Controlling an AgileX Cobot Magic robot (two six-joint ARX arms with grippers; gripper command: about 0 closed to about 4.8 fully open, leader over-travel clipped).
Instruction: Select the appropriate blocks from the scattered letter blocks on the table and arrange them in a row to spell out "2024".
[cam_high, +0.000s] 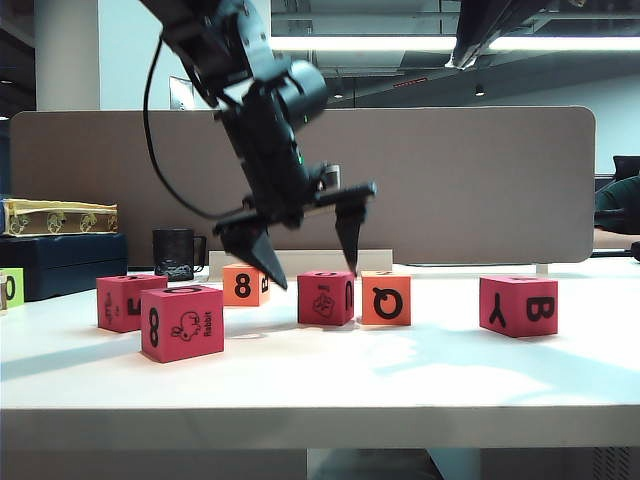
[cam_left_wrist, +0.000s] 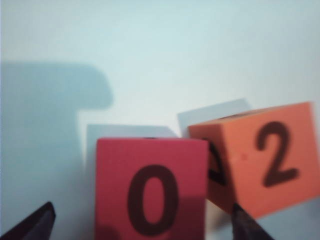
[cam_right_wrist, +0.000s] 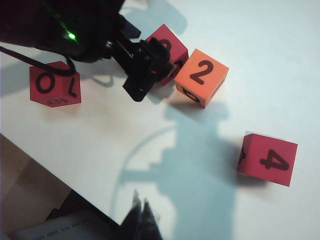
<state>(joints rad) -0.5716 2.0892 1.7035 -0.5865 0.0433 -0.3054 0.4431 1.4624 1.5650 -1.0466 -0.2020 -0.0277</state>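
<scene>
1. Left tool (cam_high: 305, 265) spread, hovering over the pink 0 cube (cam_high: 326, 297) mid-counter (cam_high: 320, 390); a fingertip may nudge it.
2. Orange 2 cube (cam_high: 386, 297) seems to touch it, skewed; row looks crooked.
3. Pink 4 cube (cam_high: 518, 305) far right, apart.
4. Right tool (cam_right_wrist: 141, 215) pressed together, empty, raised.

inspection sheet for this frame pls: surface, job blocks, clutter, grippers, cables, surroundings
Surface: white table, blocks on it and a few other things towards the back.
Job's things: pink 0 block and orange 2 block side by side, close together, the orange one turned at an angle; pink 4 block apart, alone; no finished row.
Clutter: orange 8 block, pink rabbit block, another pink block, lime-green block at the table's far left.
Grippers: left gripper open, above the 0 block, holding nothing; right gripper shut, empty, away from the blocks.
Cables: black cable looping off the left arm.
Surroundings: grey partition, black mug, patterned box.
</scene>
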